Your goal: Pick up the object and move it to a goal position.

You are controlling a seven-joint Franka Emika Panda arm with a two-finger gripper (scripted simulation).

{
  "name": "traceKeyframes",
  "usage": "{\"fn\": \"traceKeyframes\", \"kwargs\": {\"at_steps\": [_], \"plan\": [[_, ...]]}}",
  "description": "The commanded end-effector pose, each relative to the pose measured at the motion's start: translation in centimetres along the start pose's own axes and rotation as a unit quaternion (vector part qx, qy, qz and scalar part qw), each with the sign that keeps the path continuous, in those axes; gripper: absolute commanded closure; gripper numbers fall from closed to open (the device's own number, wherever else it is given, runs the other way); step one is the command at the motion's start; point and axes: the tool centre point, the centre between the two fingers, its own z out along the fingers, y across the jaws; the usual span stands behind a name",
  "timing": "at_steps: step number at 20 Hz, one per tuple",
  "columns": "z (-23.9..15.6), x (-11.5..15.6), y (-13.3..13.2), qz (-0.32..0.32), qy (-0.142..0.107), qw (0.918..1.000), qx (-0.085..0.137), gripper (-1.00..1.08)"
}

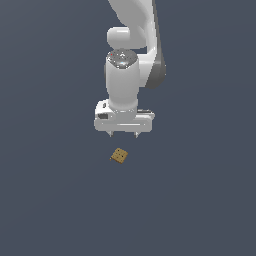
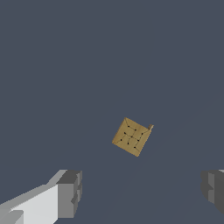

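Grey fingertips (image 2: 70, 192) spread wide, nothing between them. Gripper (image 1: 123, 134) hangs above floor (image 1: 50, 200), not touching block. Tan block (image 1: 119, 156) lies flat on floor, just below gripper and slightly toward exterior view's left, turned diagonal to jaws. Progress: pick not yet done, block not grasped, not lifted. Left: descend, align, close, lift, carry. Goal position not visible in pictures.

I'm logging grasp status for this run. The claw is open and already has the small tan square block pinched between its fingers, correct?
Not quite. The claw is open, but the tan square block is not pinched: the wrist view shows the block lying free on the surface, clear of both fingers, and the exterior view shows it apart from the fingertips.
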Motion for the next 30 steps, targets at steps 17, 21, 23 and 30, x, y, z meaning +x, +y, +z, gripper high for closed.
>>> {"fn": "traceKeyframes", "kwargs": {"at_steps": [17, 21, 23, 30], "plan": [[-0.4, -0.1, 1.7, 0.028, -0.004, 0.9996, -0.007, -0.92], [1.0, 0.0, 1.7, 0.051, -0.006, 0.9987, -0.005, -0.92], [2.0, 0.1, 1.8, 0.067, -0.008, 0.9977, -0.003, -0.92], [7.0, 0.4, 2.1, 0.148, -0.015, 0.9888, 0.002, -0.92]]}}
